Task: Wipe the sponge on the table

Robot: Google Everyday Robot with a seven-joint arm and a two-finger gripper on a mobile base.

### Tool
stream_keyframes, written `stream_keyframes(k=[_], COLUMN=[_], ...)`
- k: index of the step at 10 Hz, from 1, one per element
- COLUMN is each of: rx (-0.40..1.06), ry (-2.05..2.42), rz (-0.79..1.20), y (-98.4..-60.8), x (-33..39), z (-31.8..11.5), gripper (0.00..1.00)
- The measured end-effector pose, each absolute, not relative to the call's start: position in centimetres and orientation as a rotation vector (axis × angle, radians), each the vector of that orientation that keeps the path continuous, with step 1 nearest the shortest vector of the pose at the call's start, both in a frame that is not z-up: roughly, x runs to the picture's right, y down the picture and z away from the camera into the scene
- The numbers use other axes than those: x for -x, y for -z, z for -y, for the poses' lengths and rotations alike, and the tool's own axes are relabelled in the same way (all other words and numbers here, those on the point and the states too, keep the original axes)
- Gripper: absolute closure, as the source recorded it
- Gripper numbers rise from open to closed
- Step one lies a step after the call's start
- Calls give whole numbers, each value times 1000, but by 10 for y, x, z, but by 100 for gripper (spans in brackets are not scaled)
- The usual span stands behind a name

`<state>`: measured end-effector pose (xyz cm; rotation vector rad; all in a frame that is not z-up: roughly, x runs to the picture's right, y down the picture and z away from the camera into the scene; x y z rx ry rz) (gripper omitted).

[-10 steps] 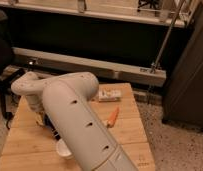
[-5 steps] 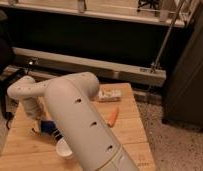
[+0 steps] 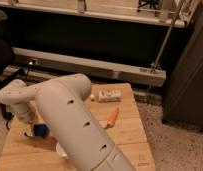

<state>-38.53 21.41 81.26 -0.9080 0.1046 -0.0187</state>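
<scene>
**Blue sponge at the left of the worktop, in the closed jaws**

The wooden worktop (image 3: 127,140) fills the lower half of the view, its plank grain bare toward the right-hand corner. Across it lies the robot's thick white arm (image 3: 75,120), running from the bottom edge up to an elbow at the far left and then folding down. It hides much of the worktop's middle.

The jaws hang at the end of that folded arm, low over the left side of the worktop, right at the sponge. They are closed. They are closed on the sponge and hold it.

A white packet (image 3: 109,96) lies near the back edge and an orange stick (image 3: 112,118) lies just in front of it. Both are well apart from the sponge. A pale round thing (image 3: 61,149) peeks out from under the arm nearer the front.

The sponge (image 3: 41,131) shows only as a small dark-blue patch on the wood, beside the arm's lower edge.

It is likely to be light and soft. It would squash under a pinch and bend if dragged by one corner, and it should grip the grain rather than slide freely. A hold across its short width near the middle, with some downward pressure, would keep it flat for wiping. A hold at the edge risks it folding or slipping out.
</scene>
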Motion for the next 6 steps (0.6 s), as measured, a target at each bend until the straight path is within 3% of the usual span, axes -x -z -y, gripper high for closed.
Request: stream_keyframes(k=[6], rx=[911], ry=[92], rz=[-54], y=[-810], x=[427], z=[-223], gripper=[72])
